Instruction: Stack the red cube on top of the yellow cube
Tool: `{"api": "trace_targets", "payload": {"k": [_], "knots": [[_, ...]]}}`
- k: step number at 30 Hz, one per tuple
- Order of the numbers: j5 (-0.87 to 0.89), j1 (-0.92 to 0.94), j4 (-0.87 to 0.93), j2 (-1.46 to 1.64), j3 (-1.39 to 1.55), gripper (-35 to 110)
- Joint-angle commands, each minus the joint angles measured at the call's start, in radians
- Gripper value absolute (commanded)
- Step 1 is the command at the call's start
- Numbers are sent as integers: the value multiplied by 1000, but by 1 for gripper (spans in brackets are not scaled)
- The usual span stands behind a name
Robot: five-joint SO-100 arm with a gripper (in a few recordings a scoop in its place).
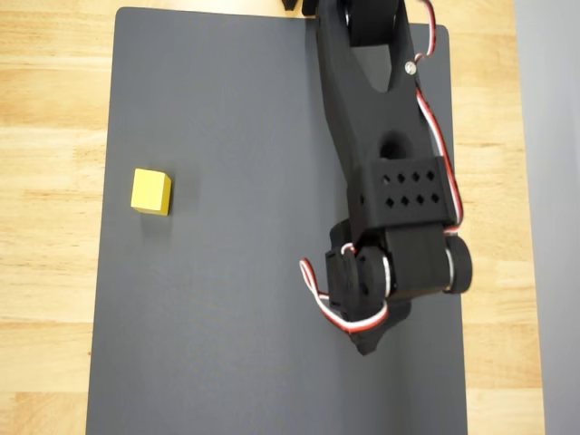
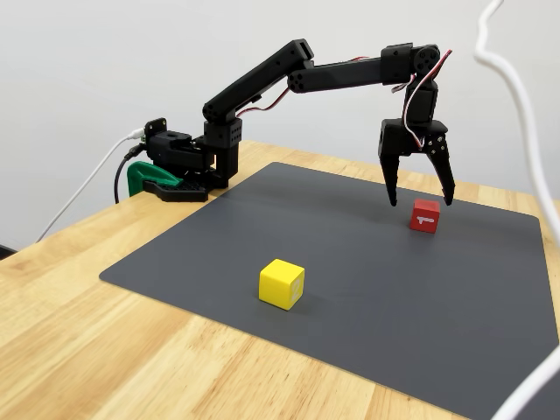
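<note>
In the fixed view the gripper [image 2: 421, 203] hangs with its jaws spread apart just above the red cube [image 2: 424, 215], which rests flat on the dark mat [image 2: 350, 262] over the wooden worktop [image 2: 79, 350], pale mark facing the camera, well apart from the yellow cube [image 2: 282, 283] at 8 o'clock; overhead, the arm [image 1: 381, 136] hides the red cube.

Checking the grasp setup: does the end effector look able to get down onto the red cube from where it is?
Probably yes: the end effector hangs open just above the red cube, and nothing stands between them.
</note>
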Motion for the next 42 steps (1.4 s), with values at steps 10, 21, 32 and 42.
{"api": "trace_targets", "payload": {"k": [10,21,32,42], "knots": [[-2,-40,140,-14,-28,35],[0,-38,121,-60,-29,34],[11,-51,172,-181,-181,19],[-2,-57,310,-377,-523,12]]}}
